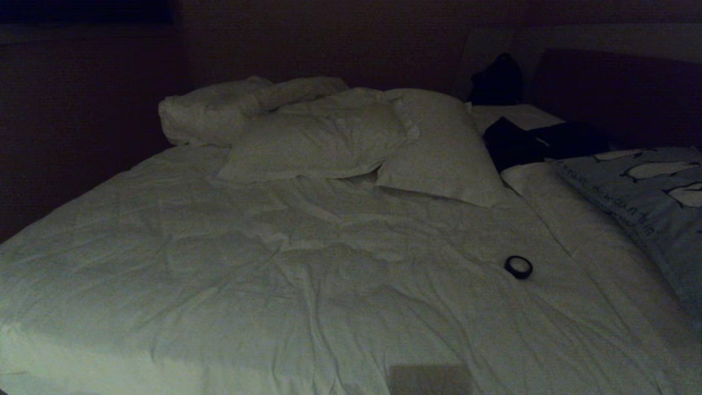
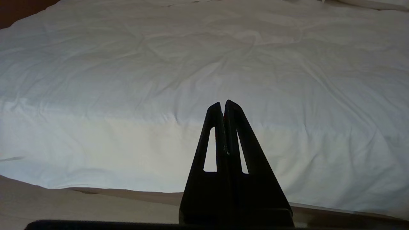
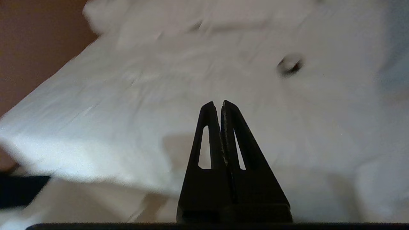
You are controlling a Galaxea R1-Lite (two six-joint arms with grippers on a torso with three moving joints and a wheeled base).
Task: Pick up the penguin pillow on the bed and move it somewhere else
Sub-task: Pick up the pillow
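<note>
The penguin pillow, grey-blue with black-and-white penguins and dark lettering, lies at the right edge of the bed, partly cut off by the head view's border. Its grey-blue edge also shows in the right wrist view. Neither arm appears in the head view. My right gripper is shut and empty, hovering near the bed's front edge and pointing over the white duvet. My left gripper is shut and empty too, low at the bed's front edge.
Two white pillows and a bunched duvet lie at the far end. A small black ring sits on the duvet. Dark items rest behind the penguin pillow, and a dark bag stands against the wall.
</note>
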